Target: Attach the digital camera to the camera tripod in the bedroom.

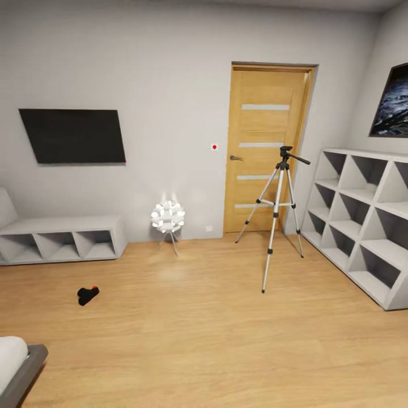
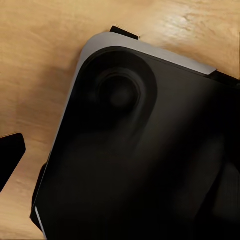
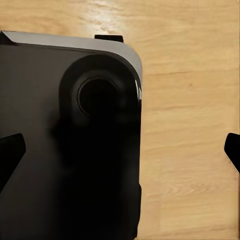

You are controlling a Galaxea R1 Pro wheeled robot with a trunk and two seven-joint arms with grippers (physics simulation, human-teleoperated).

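The digital camera [image 1: 87, 294] lies on the wood floor at the left of the head view, a small black body with a red dot on top. The camera tripod [image 1: 277, 214] stands upright in front of the oak door, silver legs spread, black head and pan handle on top. Roughly half the room's width separates the two. My right gripper [image 3: 121, 154] is open, its dark fingertips [image 3: 11, 152] at both edges of the right wrist view, hanging over my own black base. My left gripper [image 2: 120, 165] also hangs over the base with one fingertip [image 2: 10, 156] far out to the side.
A white globe lamp [image 1: 168, 217] on thin legs stands by the wall between camera and tripod. A grey cube shelf [image 1: 362, 218] lines the right wall, and a low grey bench shelf [image 1: 62, 238] the left. A bed corner [image 1: 17, 362] sits at lower left.
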